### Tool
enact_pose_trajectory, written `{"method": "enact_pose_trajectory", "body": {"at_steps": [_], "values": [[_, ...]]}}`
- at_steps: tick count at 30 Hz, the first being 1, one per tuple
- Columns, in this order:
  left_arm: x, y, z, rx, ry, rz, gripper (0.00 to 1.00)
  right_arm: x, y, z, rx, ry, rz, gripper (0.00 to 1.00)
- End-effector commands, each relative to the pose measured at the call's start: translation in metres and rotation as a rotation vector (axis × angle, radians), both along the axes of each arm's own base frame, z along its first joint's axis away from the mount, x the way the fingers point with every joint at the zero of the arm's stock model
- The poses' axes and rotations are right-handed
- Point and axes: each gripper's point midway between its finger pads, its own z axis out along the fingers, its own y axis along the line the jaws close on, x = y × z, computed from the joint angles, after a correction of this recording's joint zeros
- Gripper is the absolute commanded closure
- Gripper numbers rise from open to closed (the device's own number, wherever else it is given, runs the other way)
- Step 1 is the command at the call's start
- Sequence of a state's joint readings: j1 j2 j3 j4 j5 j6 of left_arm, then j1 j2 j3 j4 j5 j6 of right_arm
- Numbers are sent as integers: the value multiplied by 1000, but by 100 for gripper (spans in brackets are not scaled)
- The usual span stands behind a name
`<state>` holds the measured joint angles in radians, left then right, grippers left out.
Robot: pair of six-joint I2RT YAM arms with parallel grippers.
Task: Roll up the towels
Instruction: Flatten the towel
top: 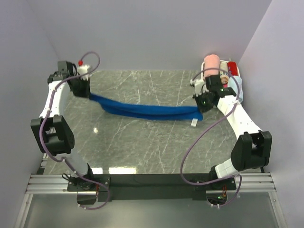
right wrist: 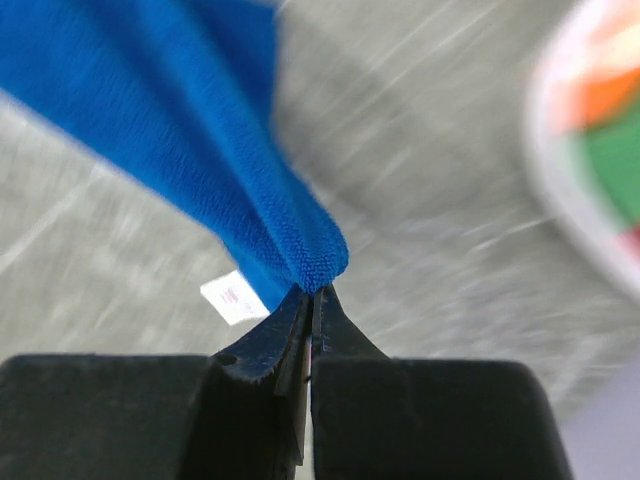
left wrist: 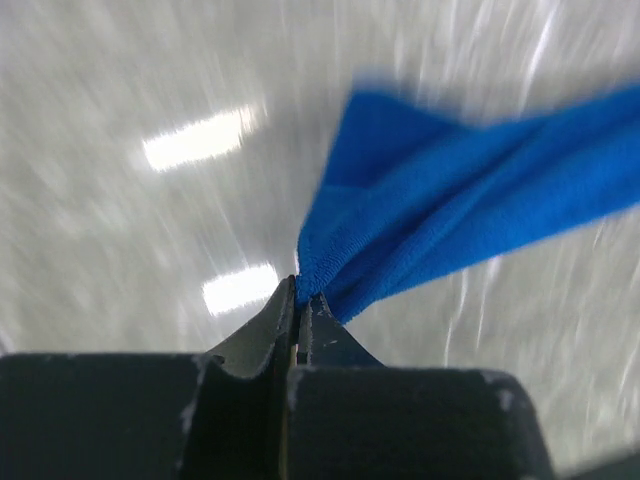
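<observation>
Top external view first: looking at the royal blue towel (top: 147, 110) strung out like a hammock over the marble table (top: 142, 156), sagging low in the middle and bunched into a rope instead of spread flat. Touching the tabletop mid-span or just above it, hard to say.

Pinched at one end by the left gripper (top: 84, 89) and at the other by the right gripper (top: 202, 102). Both clamped tight on a corner of cloth, with no gap between the jaws in either wrist view.

Soft terry, so expect light, floppy, zero stiffness, folding wherever unsupported. Not slippery though, plenty of nap to bite. Best taken right at the corners or along the hem, same as now. Mid-span grab: probably just a wad. Little white tag (top: 194, 122) dangling near the right-hand end.

Pose-wise: left arm stretched to the far back-left, right arm to the far back-right, elbows bent, wrists angled in and down. Probably needs laying flat before any rolling. Pink rolled towel (top: 211, 62) parked in the back right corner.
</observation>
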<state>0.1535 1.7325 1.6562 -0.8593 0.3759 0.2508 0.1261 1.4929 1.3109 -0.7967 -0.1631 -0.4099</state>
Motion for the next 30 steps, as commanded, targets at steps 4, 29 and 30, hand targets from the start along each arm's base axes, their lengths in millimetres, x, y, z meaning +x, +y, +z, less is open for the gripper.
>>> {"method": "enact_pose_trajectory", "body": {"at_steps": [4, 29, 30], "values": [[-98, 1, -54, 39, 231, -114, 100, -111, 32, -49, 67, 312, 266, 100], [-96, 10, -97, -13, 339, -17, 100, 56, 67, -60, 23, 186, 12, 54], [-95, 10, -97, -14, 336, -16, 100, 54, 68, -70, 18, 216, 20, 48]]}}
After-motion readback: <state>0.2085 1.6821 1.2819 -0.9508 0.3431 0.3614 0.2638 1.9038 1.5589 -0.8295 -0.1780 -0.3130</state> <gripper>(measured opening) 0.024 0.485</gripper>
